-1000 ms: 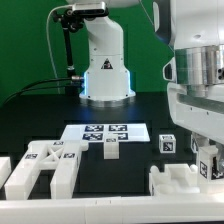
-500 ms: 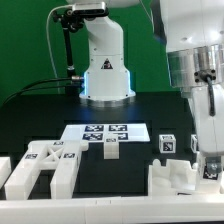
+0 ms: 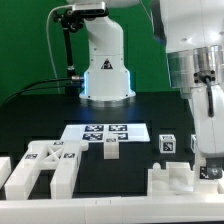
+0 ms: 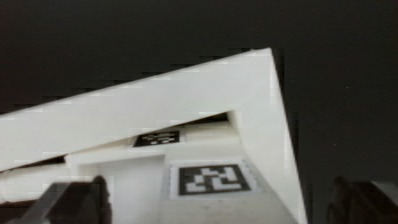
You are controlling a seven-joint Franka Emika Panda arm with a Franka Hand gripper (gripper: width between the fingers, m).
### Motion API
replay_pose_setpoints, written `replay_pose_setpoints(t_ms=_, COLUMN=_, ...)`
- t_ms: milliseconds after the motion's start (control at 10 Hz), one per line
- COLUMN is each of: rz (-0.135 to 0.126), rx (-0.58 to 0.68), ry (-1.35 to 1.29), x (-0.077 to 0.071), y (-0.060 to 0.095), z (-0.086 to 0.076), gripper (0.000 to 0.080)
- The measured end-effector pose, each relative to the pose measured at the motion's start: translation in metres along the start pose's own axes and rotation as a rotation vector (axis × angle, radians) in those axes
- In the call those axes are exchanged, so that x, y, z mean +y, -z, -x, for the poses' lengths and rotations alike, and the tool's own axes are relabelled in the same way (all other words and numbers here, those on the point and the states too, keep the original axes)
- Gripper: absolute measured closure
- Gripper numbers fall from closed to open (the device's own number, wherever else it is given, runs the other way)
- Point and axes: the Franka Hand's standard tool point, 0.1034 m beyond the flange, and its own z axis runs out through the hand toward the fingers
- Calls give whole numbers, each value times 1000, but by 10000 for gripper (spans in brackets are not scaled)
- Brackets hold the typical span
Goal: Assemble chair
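My gripper (image 3: 209, 163) hangs low at the exterior view's right, over a white blocky chair part (image 3: 178, 178) near the front edge. In the wrist view that white part (image 4: 205, 105) fills the space between my dark fingers (image 4: 71, 203), with a square tag (image 4: 217, 180) on its face. A dark gap shows between the part and the other finger, so the jaws stand open around it. More chair parts lie apart: a large white frame piece (image 3: 45, 165) at the left, a small block (image 3: 111, 149) in the middle and a tagged cube (image 3: 168, 143).
The marker board (image 3: 105, 131) lies flat on the black table behind the small block. The arm's white base (image 3: 105, 70) stands at the back centre, with a cable running off to its left. A green wall closes the back.
The hand has turned in place over the right-hand part. The loose parts on the table lie as before.
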Motion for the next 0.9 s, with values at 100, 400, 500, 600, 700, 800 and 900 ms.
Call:
replay_pose_setpoints(t_ms=100, rz=-15, rx=-17, ry=42, x=-4, y=15, z=1, gripper=159)
replay_pose_setpoints(t_ms=400, rz=-41, rx=-50, ry=88, x=-13, y=48, z=-1, gripper=151)
replay_pose_setpoints(t_ms=500, rz=-37, rx=-49, ry=90, x=-11, y=46, z=0, gripper=151)
replay_pose_setpoints(t_ms=600, rz=-38, rx=-49, ry=91, x=-12, y=46, z=0, gripper=151)
replay_pose_setpoints(t_ms=700, rz=-37, rx=-48, ry=91, x=-11, y=45, z=0, gripper=151)
replay_pose_setpoints(t_ms=800, rz=-36, rx=-48, ry=92, x=-11, y=45, z=0, gripper=151)
replay_pose_setpoints(t_ms=900, rz=-36, rx=-47, ry=102, x=-11, y=45, z=-1, gripper=151)
